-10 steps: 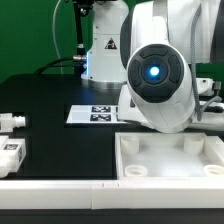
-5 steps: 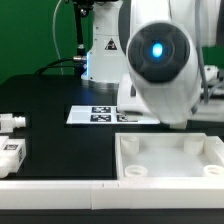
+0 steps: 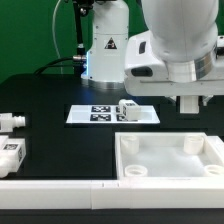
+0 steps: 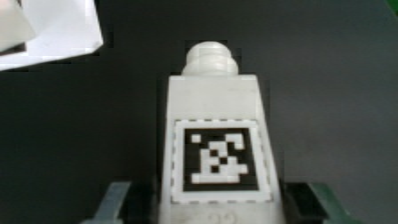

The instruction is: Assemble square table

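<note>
Wrist view: leg (image 4: 217, 110) runs down the middle of the frame, set between the two grey fingers (image 4: 119, 202) of the gripper (image 4: 214, 205). Matte white plastic with a squared body. The flat face toward the camera carries a black-and-white square tag. The body steps down into a narrower rounded knob at one end. Long axis runs straight out from the gripper, knob end pointing away from it, tagged end nearest the fingers. A thin dark strip shows between each finger and the leg's side, the black pad with which the finger pinches it. Black matte table (image 4: 338, 60) lies behind.

Exterior view: tabletop (image 3: 170, 138) sits near, toward the exterior view's right, open side up. It is a smooth white square tray with a raised rim and round sockets in the corners. Glossy white arm (image 3: 180, 40) hangs above its far edge. The wrist view's leg is held in the gripper. Marker board (image 3: 90, 114) lies flat farther back, about centre. Second leg (image 3: 127, 110), small, white and tagged, shows against the board's right half; cannot tell whether it rests on it. Far left leg (image 3: 8, 122) and near left leg (image 3: 10, 155) lie at the exterior view's left, well apart from the tabletop. Long white bar (image 3: 60, 188) runs along the near edge.
</note>
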Robot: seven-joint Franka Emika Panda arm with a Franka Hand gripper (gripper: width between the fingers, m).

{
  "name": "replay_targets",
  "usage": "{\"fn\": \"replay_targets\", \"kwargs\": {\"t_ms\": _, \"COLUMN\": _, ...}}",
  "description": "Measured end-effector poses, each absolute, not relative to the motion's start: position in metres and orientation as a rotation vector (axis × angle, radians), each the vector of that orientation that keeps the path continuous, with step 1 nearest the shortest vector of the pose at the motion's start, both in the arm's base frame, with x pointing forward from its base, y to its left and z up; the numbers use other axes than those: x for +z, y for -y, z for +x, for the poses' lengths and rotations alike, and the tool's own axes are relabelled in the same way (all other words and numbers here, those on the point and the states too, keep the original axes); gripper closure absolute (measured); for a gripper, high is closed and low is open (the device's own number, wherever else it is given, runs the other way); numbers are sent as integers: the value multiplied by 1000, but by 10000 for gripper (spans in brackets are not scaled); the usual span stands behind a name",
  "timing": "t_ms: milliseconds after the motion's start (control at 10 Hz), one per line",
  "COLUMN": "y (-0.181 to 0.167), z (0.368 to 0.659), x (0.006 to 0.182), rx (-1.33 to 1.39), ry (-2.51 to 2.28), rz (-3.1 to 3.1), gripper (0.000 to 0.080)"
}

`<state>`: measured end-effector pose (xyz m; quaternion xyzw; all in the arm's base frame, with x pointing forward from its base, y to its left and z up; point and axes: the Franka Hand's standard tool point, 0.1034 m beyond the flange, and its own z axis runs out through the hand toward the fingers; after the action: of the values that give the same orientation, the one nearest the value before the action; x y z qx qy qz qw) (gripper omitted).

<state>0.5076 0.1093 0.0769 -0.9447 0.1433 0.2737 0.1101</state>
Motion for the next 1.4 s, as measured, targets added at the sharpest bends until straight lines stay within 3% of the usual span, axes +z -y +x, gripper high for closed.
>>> {"fn": "replay_targets", "kwargs": {"t_ms": 100, "y": -106, "z": 515, "x": 79, "rx": 752, "ry": -374, "rz": -2808, "gripper": 514}}
{"fn": "replay_targets", "kwargs": {"t_ms": 400, "y": -90, "z": 574, "x": 133, "rx": 481, "ry": -128, "rz": -2916, "gripper": 514}}
{"fn": "replay_targets", "kwargs": {"t_ms": 500, "y": -105, "z": 583, "x": 138, "rx": 404, "ry": -118, "rz": -2943, "gripper": 514}}
{"fn": "replay_targets", "kwargs": {"t_ms": 900, "y": -105, "z": 600, "x": 132, "rx": -67, "ry": -114, "rz": -3004, "gripper": 512}}
{"fn": "replay_targets", "kwargs": {"t_ms": 1200, "y": -98, "z": 639, "x": 129, "rx": -459, "ry": 16, "rz": -3023, "gripper": 512}}
{"fn": "replay_targets", "kwargs": {"t_ms": 1400, "y": -104, "z": 640, "x": 129, "rx": -660, "ry": 50, "rz": -3000, "gripper": 512}}
